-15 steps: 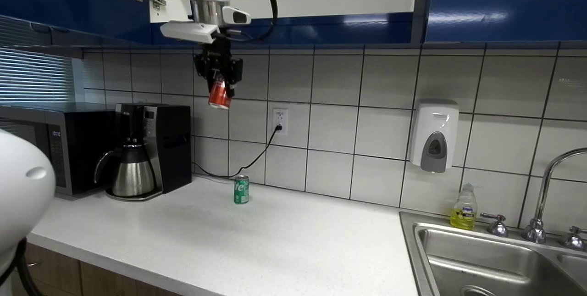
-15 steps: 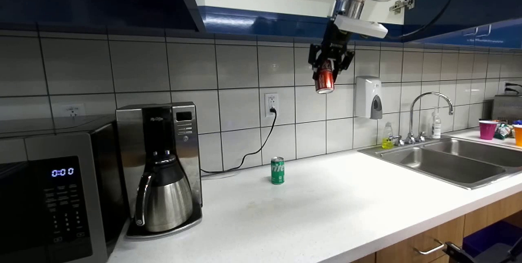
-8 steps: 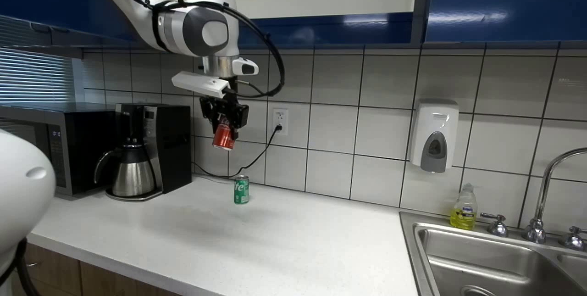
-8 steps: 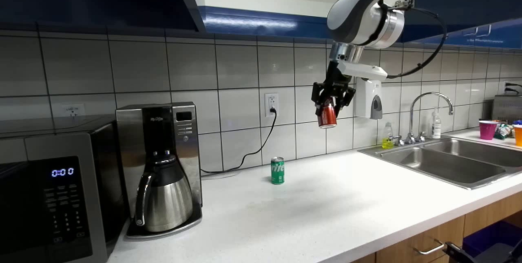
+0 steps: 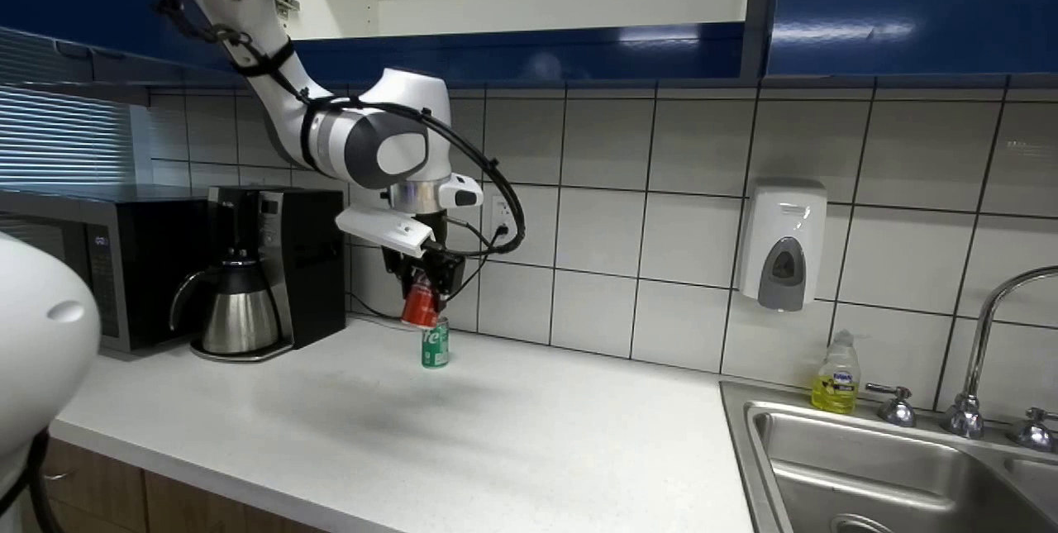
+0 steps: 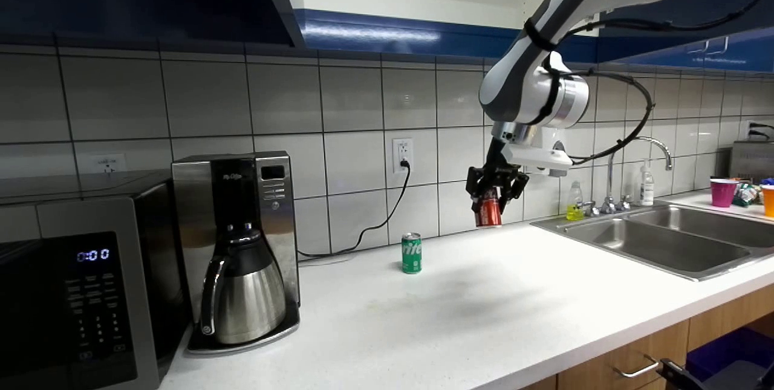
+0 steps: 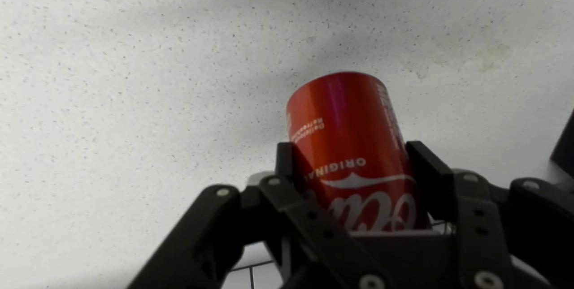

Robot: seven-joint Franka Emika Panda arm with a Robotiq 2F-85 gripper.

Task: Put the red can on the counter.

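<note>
Red cylindrical drink can point(image 7: 347, 121), white-lettered, sits between two black fingers point(image 7: 430, 177) that pinch it from opposite sides; its lower end pokes out past them. Can tilts slightly, held above and apart from the white speckled tabletop point(image 6: 387, 335). Green cylindrical drink can point(image 6: 412, 254) stands upright on that surface, apart from the red one. Black-lidded brushed-steel carafe point(image 6: 253, 304) rests in a black-and-steel coffee maker point(image 6: 285, 239); contents hidden. Clear plastic bottle point(image 5: 837, 372) at the back rim of the steel sink point(image 5: 749, 450) holds yellow liquid point(image 5: 830, 402). Beyond the sink: magenta tapered cup point(image 6: 722, 193), orange tapered cup point(image 6: 768, 201), contents too small to tell.
</note>
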